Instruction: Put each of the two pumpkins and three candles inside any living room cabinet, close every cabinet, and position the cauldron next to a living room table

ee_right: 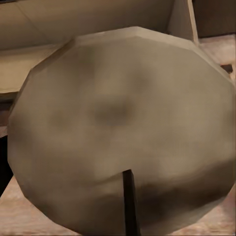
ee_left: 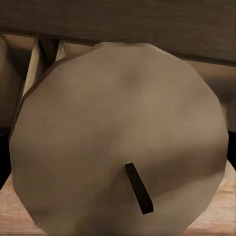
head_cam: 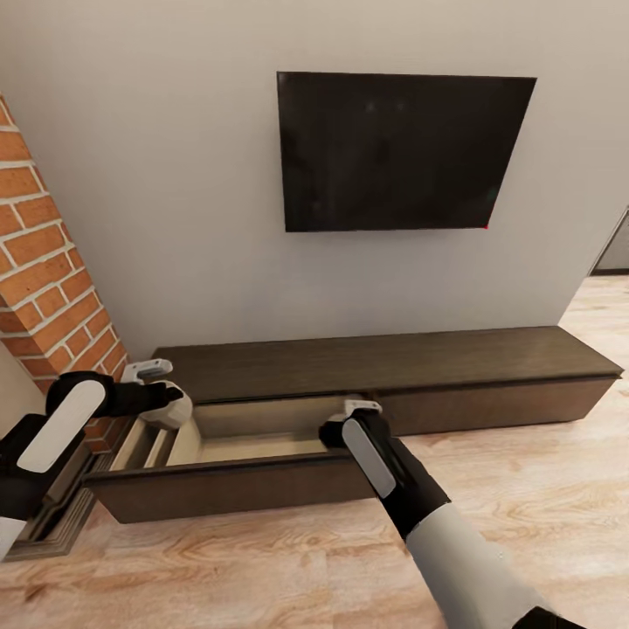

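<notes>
A: Where are the candles?

B: One candle (ee_left: 118, 137) sits right in front of the left gripper (head_cam: 162, 393), over the left end of the open drawer (head_cam: 262, 437). The left gripper is clenched around it. Another candle (ee_right: 123, 132) is at the right gripper (head_cam: 349, 419), above the drawer's right part.

A: Does the right gripper grasp it?

B: I cannot tell; the fingers are hidden behind the candle.

A: What is around?

B: The cabinet (head_cam: 393, 362) stands along the wall under a TV (head_cam: 397, 153), with brick (head_cam: 48, 279) at the left. Each candle hides most of the drawer inside.
</notes>
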